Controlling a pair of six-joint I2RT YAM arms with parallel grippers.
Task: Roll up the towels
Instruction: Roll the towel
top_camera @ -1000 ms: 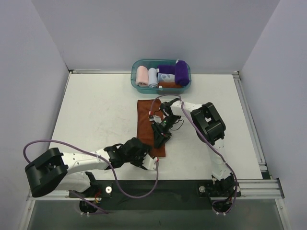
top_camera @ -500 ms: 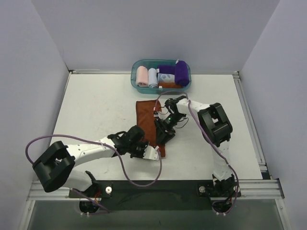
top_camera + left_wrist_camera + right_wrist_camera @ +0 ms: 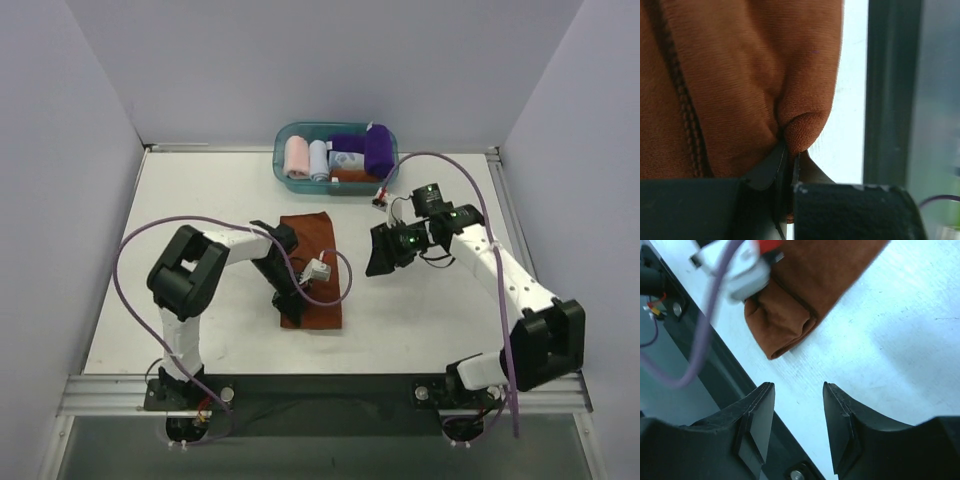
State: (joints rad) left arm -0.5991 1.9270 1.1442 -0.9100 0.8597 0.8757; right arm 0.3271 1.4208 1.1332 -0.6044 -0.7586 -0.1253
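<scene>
The rust-brown towel (image 3: 312, 250) lies lengthwise in the middle of the table, its near end bunched into a fold. My left gripper (image 3: 291, 303) is shut on that fold at the near left corner. In the left wrist view the cloth (image 3: 740, 75) bulges out from the pinched gripper (image 3: 789, 152). My right gripper (image 3: 380, 250) hangs open to the right of the towel, apart from it. In the right wrist view that gripper (image 3: 797, 390) is over bare table, with the towel's folded end (image 3: 782, 330) ahead. The purple towel (image 3: 378, 150) sits rolled in the basket.
A teal basket (image 3: 280, 165) at the back holds pink, pale blue and patterned rolled cloths beside the purple one. A dark rail (image 3: 320, 395) runs along the table's near edge, close to the towel's near end. A purple cable (image 3: 340, 285) loops over the towel.
My left gripper has shut on the towel's near end, and its arm has swung round to the towel's left side. My right gripper has let go, opened and drawn off to the right.
</scene>
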